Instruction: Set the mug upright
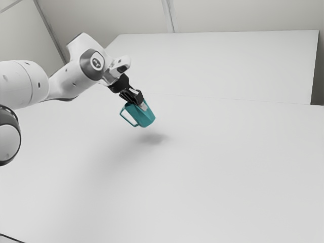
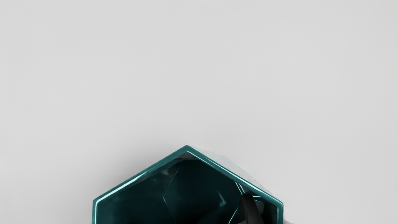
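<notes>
Nearest in the exterior view, a thin dark line (image 1: 11, 238) is seen down at seven o'clock, by the corner. Round at nine o'clock, the white arm (image 1: 68, 81) is seen reaching in. On one of its joints a round emblem (image 1: 96, 63) is carried, dark on white, and its marks are too small to be read.

And out at the arm's end, the black gripper (image 1: 138, 103) is pointed down toward five o'clock, and there it is: the teal mug (image 1: 144, 117) is held, its wall pinched between the two fingers! One dark finger (image 2: 250, 210) is seen inside the mug in the wrist view, close to the wall, and a pale fingertip is seen against the outside in the exterior view. The mug is tilted, its open mouth turned toward the hand, its base toward five o'clock. The handle (image 1: 127, 121) is stuck out toward eight o'clock, and an angular, many-sided rim (image 2: 140, 175) is shown from the wrist.

The mug is held clear of the white table (image 1: 202, 177); a soft shadow (image 1: 154, 138) is cast on it at five o'clock from the mug. Farther back, toward one o'clock, another pale surface (image 1: 217, 61) is met across a faint seam, and behind that the grey wall (image 1: 243, 14) is seen.
</notes>
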Tool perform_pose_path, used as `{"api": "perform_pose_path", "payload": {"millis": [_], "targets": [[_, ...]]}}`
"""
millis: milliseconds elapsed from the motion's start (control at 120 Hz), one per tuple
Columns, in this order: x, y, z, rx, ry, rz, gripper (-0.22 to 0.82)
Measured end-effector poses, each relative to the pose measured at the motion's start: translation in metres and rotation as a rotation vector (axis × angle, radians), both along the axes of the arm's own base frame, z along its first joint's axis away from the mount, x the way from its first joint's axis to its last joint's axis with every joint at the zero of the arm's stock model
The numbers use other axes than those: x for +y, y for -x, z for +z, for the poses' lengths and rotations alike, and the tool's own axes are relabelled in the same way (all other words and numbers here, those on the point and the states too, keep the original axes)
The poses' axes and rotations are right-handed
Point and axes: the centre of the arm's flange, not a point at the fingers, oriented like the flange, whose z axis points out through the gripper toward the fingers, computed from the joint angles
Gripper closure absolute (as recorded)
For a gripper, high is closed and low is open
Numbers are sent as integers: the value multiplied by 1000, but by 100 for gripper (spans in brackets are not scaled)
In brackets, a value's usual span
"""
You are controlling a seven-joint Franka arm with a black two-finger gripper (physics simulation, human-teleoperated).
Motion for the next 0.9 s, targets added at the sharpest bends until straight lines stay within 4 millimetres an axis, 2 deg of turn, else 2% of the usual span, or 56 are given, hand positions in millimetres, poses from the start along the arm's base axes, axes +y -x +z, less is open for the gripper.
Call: {"api": "perform_pose_path", "payload": {"millis": [133,300,417,650,900], "targets": [[25,0,-3,9,-126,8,79],[34,1,-11,38,-265,-12,79],[41,-1,-32,81,-320,-9,79],[43,-2,-55,127,-368,7,79],[41,-5,-60,134,-465,-4,79]]}}
